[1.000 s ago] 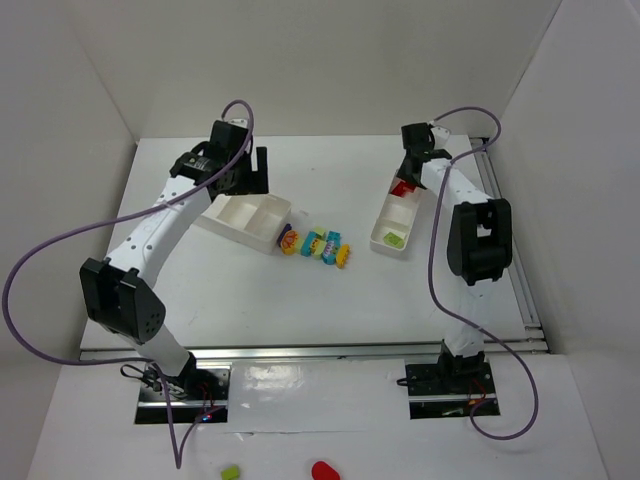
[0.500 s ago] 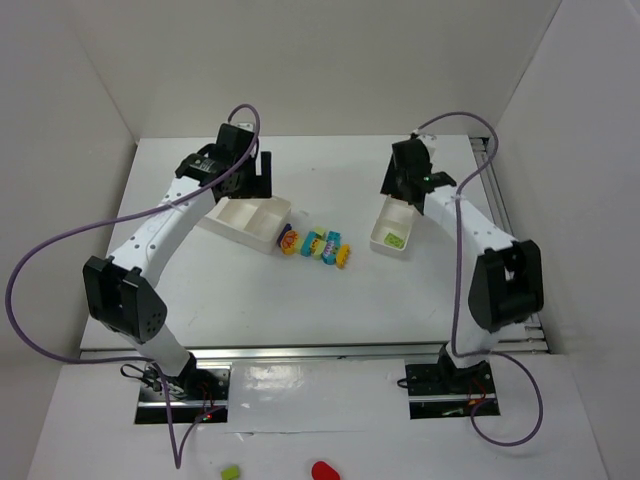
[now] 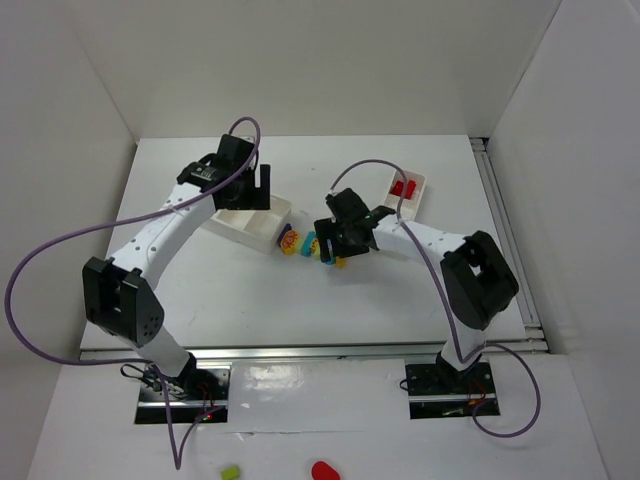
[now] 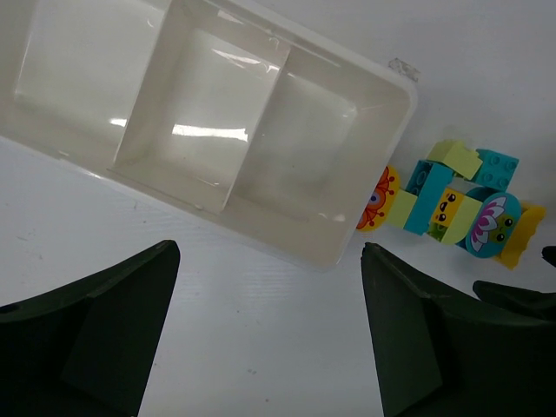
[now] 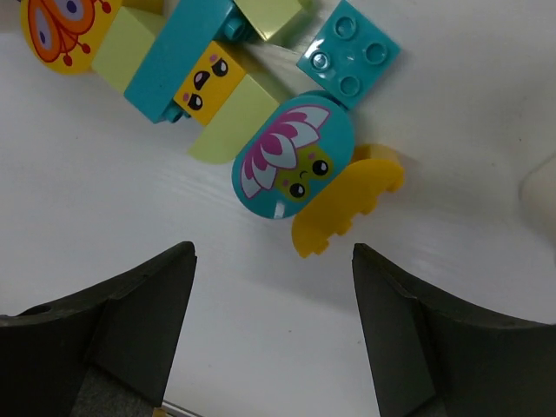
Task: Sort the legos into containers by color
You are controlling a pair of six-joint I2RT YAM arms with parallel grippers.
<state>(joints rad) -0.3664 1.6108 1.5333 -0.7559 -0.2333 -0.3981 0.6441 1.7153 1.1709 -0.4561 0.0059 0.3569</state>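
A cluster of legos (image 3: 312, 243) lies mid-table: a cyan oval brick with a face (image 5: 294, 169), a yellow brick (image 5: 347, 207), a cyan square plate (image 5: 349, 56), lime pieces and an orange one (image 5: 65, 26). My right gripper (image 3: 335, 243) hovers open over the cluster's right end, empty (image 5: 274, 330). The wider white tray (image 3: 240, 222) lies left of the cluster, its compartments empty (image 4: 200, 113). My left gripper (image 3: 260, 185) is open and empty above the tray's far side (image 4: 269, 330). The narrower tray (image 3: 418, 192) at the right holds red bricks (image 3: 403, 188).
White walls enclose the table on three sides. The right arm's forearm (image 3: 420, 235) stretches across the narrow tray's near end. A green piece (image 3: 231, 471) and a red piece (image 3: 324, 470) lie off the table in front of the arm bases.
My right arm swung from over the narrow tray leftward to the lego cluster. My left gripper barely moved above the wide tray.
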